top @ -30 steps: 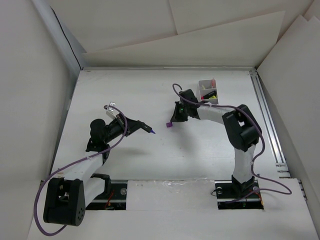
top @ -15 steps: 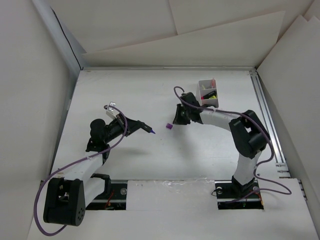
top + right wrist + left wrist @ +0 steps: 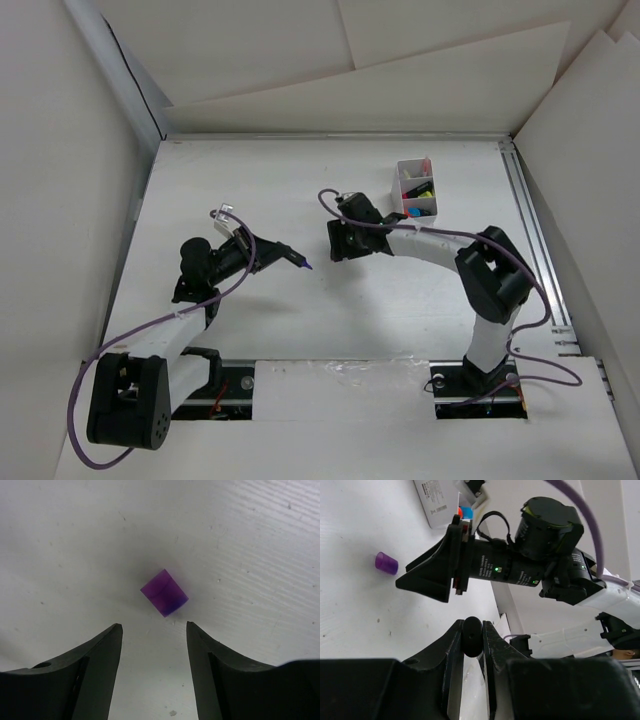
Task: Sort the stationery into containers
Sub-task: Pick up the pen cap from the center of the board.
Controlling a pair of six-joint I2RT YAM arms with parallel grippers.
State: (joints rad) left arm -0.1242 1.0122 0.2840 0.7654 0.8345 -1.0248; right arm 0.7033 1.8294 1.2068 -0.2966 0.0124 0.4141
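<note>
My left gripper (image 3: 268,256) is shut on a black-barrelled highlighter (image 3: 290,257) whose bare purple tip points right. In the left wrist view the barrel's round black end (image 3: 472,636) sits pinched between the fingers. A small purple cap (image 3: 164,592) lies loose on the white table. My right gripper (image 3: 154,627) hangs over it, open, its fingertips just short of the cap and nothing between them. The left wrist view shows that cap (image 3: 386,563) just ahead of the right gripper (image 3: 407,582). In the top view the right gripper (image 3: 335,243) hides the cap. The white container (image 3: 415,188) holds several coloured pieces of stationery.
White walls stand around the table. A metal rail (image 3: 535,240) runs along the right side. A purple cable loops from each arm. The container's labelled wall (image 3: 440,502) shows behind the right gripper in the left wrist view.
My right gripper has moved left to stand over the purple cap on the table. The left arm has not moved.
</note>
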